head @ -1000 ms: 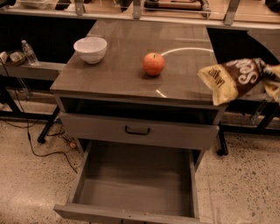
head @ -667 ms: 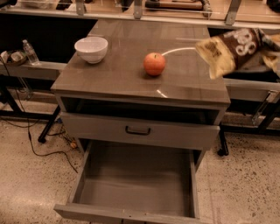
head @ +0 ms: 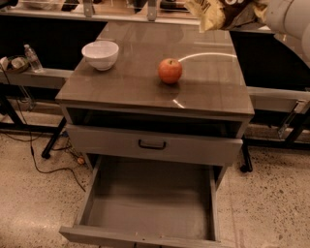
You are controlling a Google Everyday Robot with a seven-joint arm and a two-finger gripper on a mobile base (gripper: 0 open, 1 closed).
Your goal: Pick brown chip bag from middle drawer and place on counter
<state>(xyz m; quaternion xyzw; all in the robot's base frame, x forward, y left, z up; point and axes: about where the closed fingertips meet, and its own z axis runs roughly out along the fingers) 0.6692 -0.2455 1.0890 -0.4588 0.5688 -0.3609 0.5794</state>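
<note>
The brown chip bag [head: 220, 9] hangs in the air at the top edge of the camera view, above the back right part of the counter [head: 140, 87]. My gripper [head: 259, 10] is shut on the bag's right end, and its white arm runs off to the upper right. The middle drawer [head: 150, 203] is pulled out at the bottom, and its bare grey floor holds nothing.
A red apple [head: 170, 70] sits mid-counter and a white bowl [head: 100, 54] at the back left. A shut drawer front with a black handle [head: 152, 144] lies above the open drawer. A water bottle [head: 33, 58] stands on a ledge at left. Cables trail across the speckled floor.
My gripper has carried the chip bag up and to the left, from beside the counter's right edge to high above its back right part.
</note>
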